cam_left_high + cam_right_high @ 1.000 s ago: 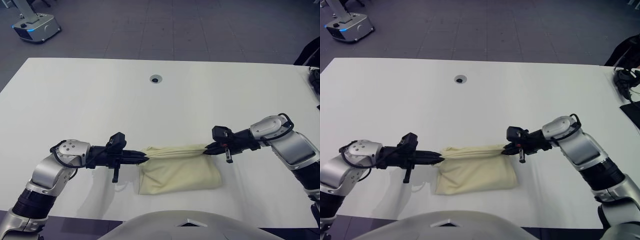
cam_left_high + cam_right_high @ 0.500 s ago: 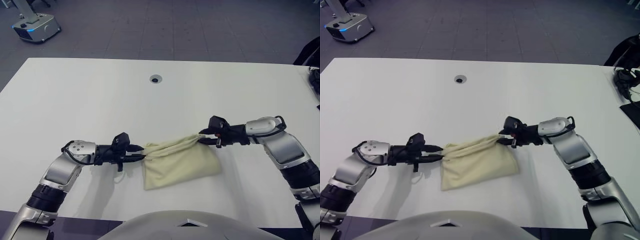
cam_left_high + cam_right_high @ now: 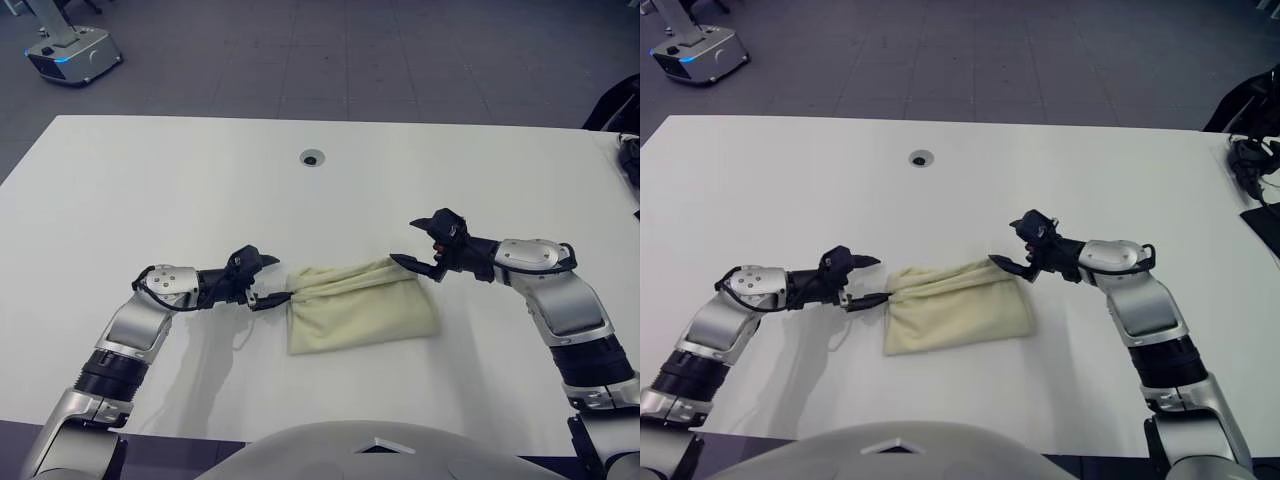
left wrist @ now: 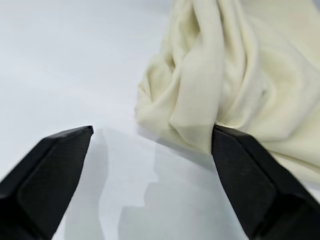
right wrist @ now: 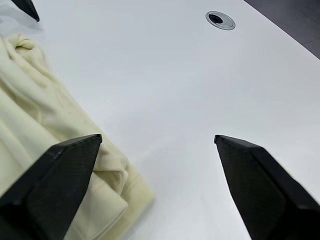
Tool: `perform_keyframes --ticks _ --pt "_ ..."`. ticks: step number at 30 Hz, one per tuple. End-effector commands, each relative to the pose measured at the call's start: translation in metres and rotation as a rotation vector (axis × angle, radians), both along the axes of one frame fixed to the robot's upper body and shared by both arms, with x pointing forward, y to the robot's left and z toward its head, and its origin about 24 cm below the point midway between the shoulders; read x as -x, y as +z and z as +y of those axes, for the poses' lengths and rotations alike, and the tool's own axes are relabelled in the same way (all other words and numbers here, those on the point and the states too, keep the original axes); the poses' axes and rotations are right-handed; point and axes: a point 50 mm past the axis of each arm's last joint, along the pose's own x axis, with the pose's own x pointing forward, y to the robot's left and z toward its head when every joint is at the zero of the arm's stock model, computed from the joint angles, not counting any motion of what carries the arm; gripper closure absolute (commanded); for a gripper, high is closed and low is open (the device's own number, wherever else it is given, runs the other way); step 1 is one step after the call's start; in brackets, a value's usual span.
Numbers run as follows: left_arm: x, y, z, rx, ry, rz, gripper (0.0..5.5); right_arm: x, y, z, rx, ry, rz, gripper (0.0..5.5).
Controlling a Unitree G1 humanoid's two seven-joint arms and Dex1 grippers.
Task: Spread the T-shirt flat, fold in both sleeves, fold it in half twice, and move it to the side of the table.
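The cream T-shirt (image 3: 360, 308) lies folded into a small rectangle on the white table (image 3: 180, 190), near its front middle, with a bunched far edge. My left gripper (image 3: 276, 280) is open at the shirt's left far corner, its lower finger almost touching the cloth. In the left wrist view the shirt's wrinkled corner (image 4: 220, 75) lies just beyond the open left gripper (image 4: 152, 132). My right gripper (image 3: 403, 242) is open at the right far corner, holding nothing. The right wrist view has the shirt (image 5: 40, 125) beside one finger of the right gripper (image 5: 157, 137).
A round cable hole (image 3: 312, 157) sits at the table's far middle. Dark gear (image 3: 629, 160) lies at the right edge. A wheeled machine (image 3: 72, 55) stands on the floor beyond the far left corner. Bare tabletop surrounds the shirt.
Both grippers have let go of the shirt's far edge and opened. The lifted edge has settled onto the table, and the shirt lies flatter.
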Motion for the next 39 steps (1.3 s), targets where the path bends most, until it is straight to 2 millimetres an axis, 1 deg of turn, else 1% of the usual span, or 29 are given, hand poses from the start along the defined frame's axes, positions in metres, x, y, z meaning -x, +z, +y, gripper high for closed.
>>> perform_keyframes --ticks 1,3,4,7,10,13,15,17,20,22,25,28,31,35,39 --pt "-0.017 0.007 -0.001 0.009 0.094 -0.066 0.44 0.004 0.005 -0.001 -0.045 -0.036 -0.040 0.56" --pt "-0.021 0.012 -0.003 0.053 0.125 -0.090 0.11 0.006 0.011 -0.002 -0.083 -0.046 -0.060 0.22" --pt "-0.022 0.014 -0.004 0.074 0.138 -0.101 0.10 0.007 0.015 -0.003 -0.104 -0.043 -0.068 0.13" --pt "-0.023 0.021 -0.006 0.131 0.159 -0.125 0.10 0.015 0.021 -0.001 -0.141 -0.014 -0.077 0.13" --pt "-0.026 0.031 -0.009 0.199 0.188 -0.162 0.10 0.021 0.021 0.001 -0.138 0.005 -0.085 0.13" --pt "-0.031 0.042 -0.010 0.274 0.241 -0.212 0.10 0.024 0.018 0.003 -0.131 0.018 -0.087 0.13" --pt "-0.032 0.045 -0.010 0.303 0.264 -0.231 0.10 0.028 0.013 0.004 -0.093 0.041 -0.086 0.13" --pt "-0.028 0.046 -0.009 0.309 0.259 -0.236 0.10 0.032 0.006 0.007 -0.057 0.072 -0.079 0.13" --pt "-0.014 0.047 -0.011 0.315 0.166 -0.224 0.10 0.035 -0.005 0.011 0.001 0.103 -0.086 0.13" --pt "-0.003 0.044 -0.015 0.307 0.088 -0.202 0.10 0.036 -0.011 0.013 0.035 0.114 -0.099 0.13" --pt "0.019 0.033 -0.027 0.265 -0.061 -0.159 0.10 0.036 -0.017 0.017 0.068 0.123 -0.126 0.13" --pt "0.036 0.029 -0.033 0.262 -0.165 -0.116 0.10 0.033 -0.020 0.021 0.103 0.143 -0.153 0.13" --pt "0.041 0.027 -0.033 0.244 -0.195 -0.102 0.10 0.029 -0.020 0.021 0.113 0.131 -0.184 0.13" --pt "0.041 0.016 -0.032 0.167 -0.203 -0.104 0.10 0.027 -0.020 0.023 0.095 0.114 -0.199 0.13" --pt "0.038 0.003 -0.031 0.106 -0.165 -0.102 0.10 0.026 -0.020 0.025 0.078 0.106 -0.203 0.13"
